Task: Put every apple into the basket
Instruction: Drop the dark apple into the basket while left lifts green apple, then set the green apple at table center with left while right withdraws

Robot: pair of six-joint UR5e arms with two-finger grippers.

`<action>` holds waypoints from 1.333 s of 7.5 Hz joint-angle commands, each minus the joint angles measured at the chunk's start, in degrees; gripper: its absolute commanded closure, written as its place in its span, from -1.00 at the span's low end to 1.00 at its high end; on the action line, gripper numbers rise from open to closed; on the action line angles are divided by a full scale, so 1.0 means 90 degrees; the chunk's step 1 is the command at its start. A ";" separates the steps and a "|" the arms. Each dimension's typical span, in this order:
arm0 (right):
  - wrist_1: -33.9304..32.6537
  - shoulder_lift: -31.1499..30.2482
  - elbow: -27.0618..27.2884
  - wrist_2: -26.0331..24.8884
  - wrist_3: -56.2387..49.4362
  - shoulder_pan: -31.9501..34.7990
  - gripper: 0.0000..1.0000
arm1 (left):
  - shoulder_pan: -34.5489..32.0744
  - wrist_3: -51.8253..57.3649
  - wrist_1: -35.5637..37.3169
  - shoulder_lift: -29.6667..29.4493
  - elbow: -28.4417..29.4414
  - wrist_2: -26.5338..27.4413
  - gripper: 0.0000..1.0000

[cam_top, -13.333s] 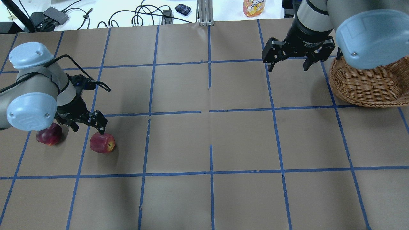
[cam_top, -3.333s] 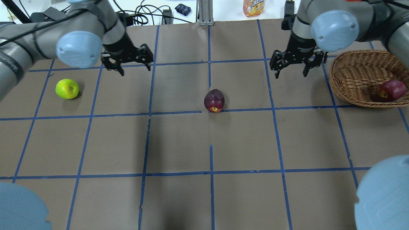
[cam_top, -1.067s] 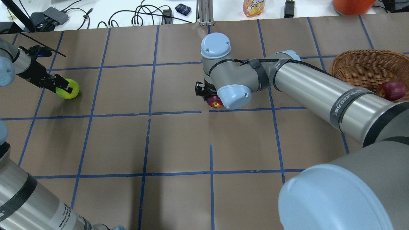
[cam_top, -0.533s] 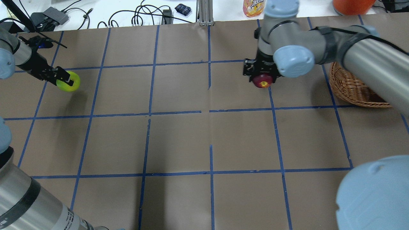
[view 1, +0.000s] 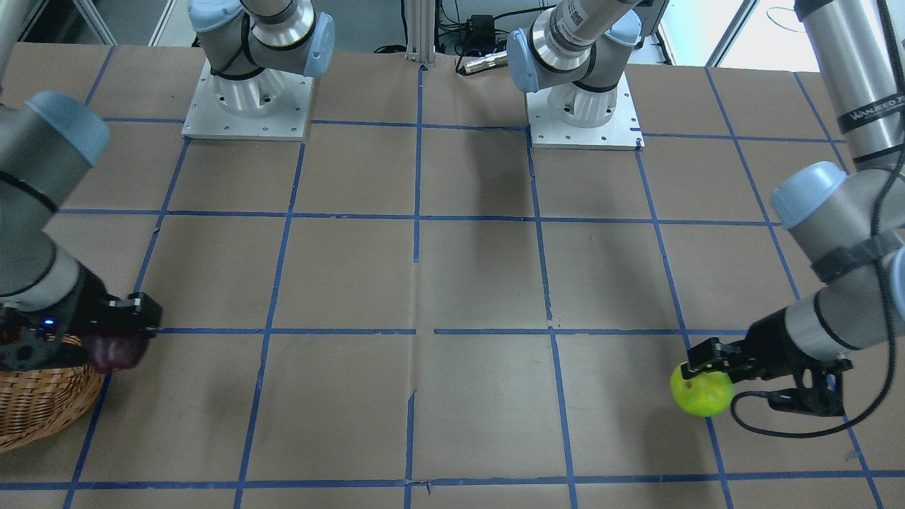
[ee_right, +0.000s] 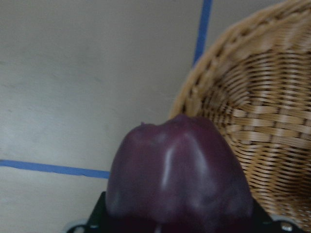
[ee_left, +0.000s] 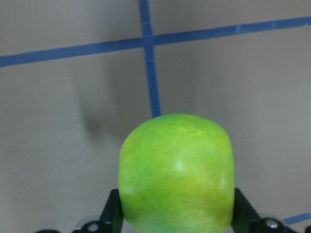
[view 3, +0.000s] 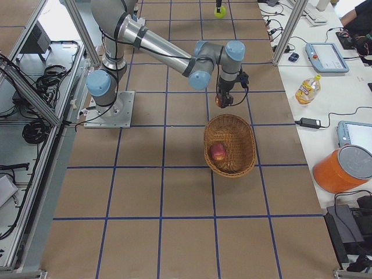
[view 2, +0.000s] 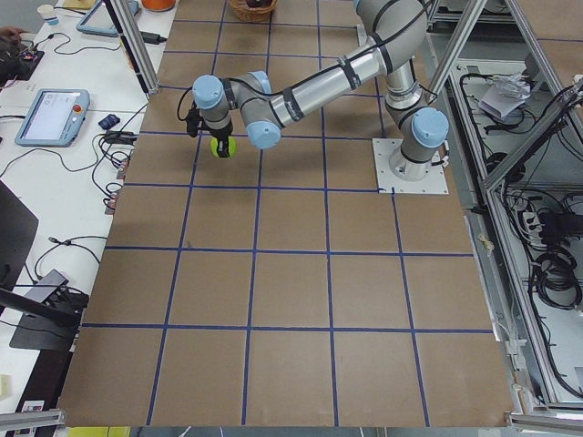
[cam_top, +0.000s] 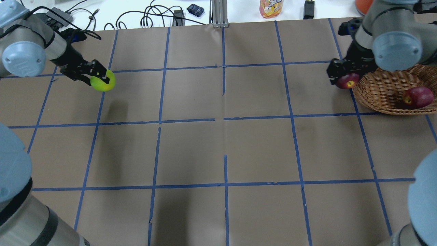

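Observation:
My left gripper is shut on the yellow-green apple and holds it above the table at the far left; it also shows in the front view and fills the left wrist view. My right gripper is shut on the dark maroon apple and holds it just outside the left rim of the wicker basket. The maroon apple fills the right wrist view, with the basket beside it. The red streaked apple lies inside the basket.
Brown paper with a blue tape grid covers the table. Cables, a drink bottle and an orange container lie beyond the far edge. The two arm bases stand on the robot's side.
My right gripper has carried the maroon apple rightward to the basket's rim. My left gripper has moved right with the green apple in it, off the table.

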 commanded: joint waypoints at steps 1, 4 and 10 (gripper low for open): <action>-0.0073 0.0058 0.0104 0.0091 -0.0938 -0.0767 -0.32 | -0.1566 -0.2427 0.0292 0.0270 -0.0155 -0.0042 0.61; -0.0064 0.0069 0.0094 0.0081 -0.0950 -0.0788 -1.00 | -0.3414 -0.4365 0.0889 -0.0040 -0.0175 0.1009 0.61; 0.0122 -0.0097 0.0269 0.0100 -0.0824 -0.0332 -1.00 | -0.3919 -0.4366 0.1789 -0.0238 -0.0498 0.1440 -1.00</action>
